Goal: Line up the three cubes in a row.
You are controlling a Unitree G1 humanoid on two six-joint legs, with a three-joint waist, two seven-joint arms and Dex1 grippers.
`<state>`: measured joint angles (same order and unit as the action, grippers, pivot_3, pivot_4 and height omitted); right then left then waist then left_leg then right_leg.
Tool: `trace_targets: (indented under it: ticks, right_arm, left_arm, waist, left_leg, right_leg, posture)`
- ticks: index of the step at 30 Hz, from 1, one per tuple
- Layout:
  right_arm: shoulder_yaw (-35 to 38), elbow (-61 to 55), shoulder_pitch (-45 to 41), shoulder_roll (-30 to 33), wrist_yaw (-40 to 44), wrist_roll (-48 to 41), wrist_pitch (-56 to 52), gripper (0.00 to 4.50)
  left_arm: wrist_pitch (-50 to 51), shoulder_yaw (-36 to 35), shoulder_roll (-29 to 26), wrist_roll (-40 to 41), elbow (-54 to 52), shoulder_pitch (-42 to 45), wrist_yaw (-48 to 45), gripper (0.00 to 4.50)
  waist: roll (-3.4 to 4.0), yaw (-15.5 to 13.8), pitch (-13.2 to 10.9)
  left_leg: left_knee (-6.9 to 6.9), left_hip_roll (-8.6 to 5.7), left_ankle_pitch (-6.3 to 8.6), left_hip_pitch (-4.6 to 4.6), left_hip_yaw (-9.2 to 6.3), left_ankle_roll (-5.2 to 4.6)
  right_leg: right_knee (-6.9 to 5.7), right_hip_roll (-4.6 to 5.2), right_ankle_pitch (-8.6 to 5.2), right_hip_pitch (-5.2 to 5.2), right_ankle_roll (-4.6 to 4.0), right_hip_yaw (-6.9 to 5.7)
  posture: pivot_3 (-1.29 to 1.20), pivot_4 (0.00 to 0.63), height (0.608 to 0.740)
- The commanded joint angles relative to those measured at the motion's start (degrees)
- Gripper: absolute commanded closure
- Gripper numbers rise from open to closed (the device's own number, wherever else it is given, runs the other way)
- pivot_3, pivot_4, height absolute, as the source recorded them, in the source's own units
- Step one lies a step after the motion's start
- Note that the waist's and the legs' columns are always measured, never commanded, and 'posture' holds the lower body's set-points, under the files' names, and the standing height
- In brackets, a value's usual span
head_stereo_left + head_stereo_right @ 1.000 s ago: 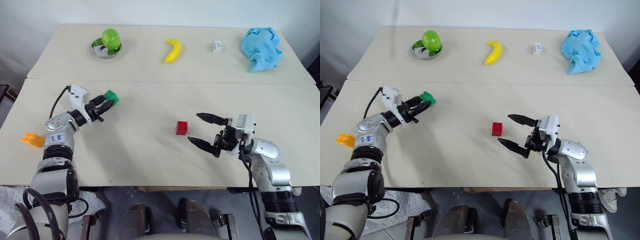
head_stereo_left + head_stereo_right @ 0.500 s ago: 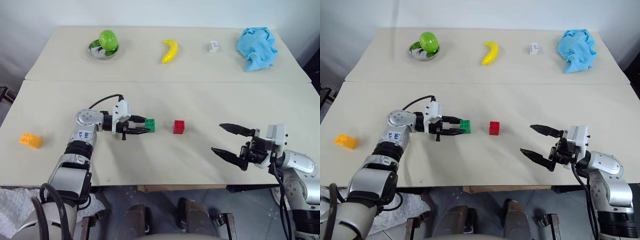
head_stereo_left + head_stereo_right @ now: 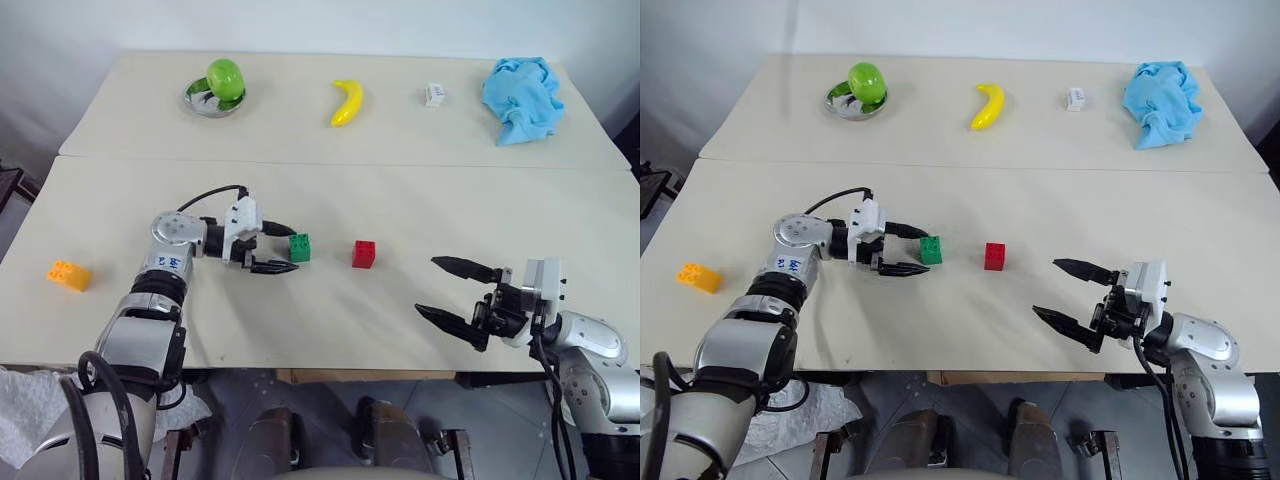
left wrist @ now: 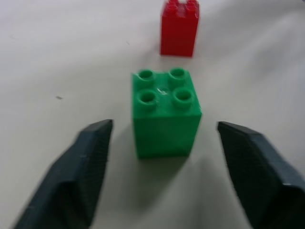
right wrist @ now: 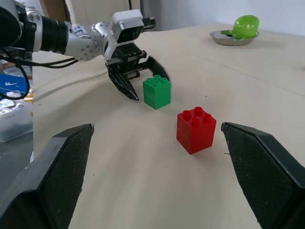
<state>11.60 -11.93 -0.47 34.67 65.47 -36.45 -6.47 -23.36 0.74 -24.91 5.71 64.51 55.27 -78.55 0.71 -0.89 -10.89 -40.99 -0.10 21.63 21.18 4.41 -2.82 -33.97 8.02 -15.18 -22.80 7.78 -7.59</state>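
Green cube (image 3: 299,246) now released on counter (image 3: 400,190) just left of red cube (image 3: 364,253); my left end effector (image 3: 279,249) open around it; right end effector (image 3: 452,291) wide open, empty; orange-yellow cube (image 3: 69,274) far left.

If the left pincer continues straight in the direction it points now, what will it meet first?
Most likely the green cube, standing just ahead between the open left pincer's fingers; the red cube lies farther along.
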Motion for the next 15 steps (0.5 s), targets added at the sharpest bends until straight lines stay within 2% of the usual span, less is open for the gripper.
trace_targets:
  ticks: [1, 5, 10, 12, 15]
  right_arm:
    - [0.34, -0.76, -1.01, -0.26, 0.10, -0.52, 0.57, 0.00]
    - [-1.00, -1.07, -2.73, -0.07, 1.59, -3.41, -3.03, 0.00]
    - [-3.00, 0.25, -6.76, -1.34, 2.11, -3.29, -3.90, 0.00]
    - [-4.26, 1.48, -9.02, -1.99, 2.91, -2.49, -3.45, 0.00]
    - [-6.51, 3.09, -13.11, -3.42, 3.72, -1.94, -3.40, 0.00]
  left_arm:
    - [2.23, -3.51, -2.08, 5.47, -8.86, -2.39, -2.73, 0.03]
    - [11.58, -8.21, -6.94, 12.05, -33.90, -18.93, 1.20, 0.01]
    - [23.04, -17.93, -6.91, 19.16, -60.33, -39.96, 16.79, 0.01]
    - [23.82, -22.56, -4.10, 19.63, -69.90, -49.78, 24.22, 0.01]
    - [22.95, -31.80, 3.65, 20.01, -79.60, -62.56, 37.44, 0.01]
  waist:
    - [0.00, -0.10, 0.00]
    - [0.03, 1.31, 0.01]
    - [0.04, 1.38, -0.01]
    - [0.03, 0.64, -0.01]
    - [0.09, 1.07, 0.03]
  left_leg:
    - [0.00, 0.00, 0.00, 0.00, -0.03, 0.00]
    - [0.05, 0.19, 0.01, -0.08, -0.13, -0.01]
    - [0.03, 0.13, 0.04, -0.05, -0.37, -0.01]
    - [-0.09, 0.07, 0.03, 0.00, -0.65, 0.00]
    - [-0.02, -0.07, 0.13, -0.16, -0.72, -0.08]
  right_leg:
    - [0.00, 0.00, 0.00, 0.00, 0.00, -0.01]
    - [-0.03, 0.02, -0.01, 0.00, -0.02, 0.08]
    - [-0.05, 0.21, -0.02, 0.00, -0.05, 0.06]
    - [-0.06, 0.34, -0.02, 0.12, -0.05, 0.06]
    - [0.06, 0.55, 0.00, 0.29, -0.04, 0.27]
  posture:
    - [0.00, 0.150, 0.740]
    - [0.00, 0.150, 0.740]
    - [0.00, 0.150, 0.740]
    - [0.00, 0.150, 0.740]
    - [0.00, 0.150, 0.740]
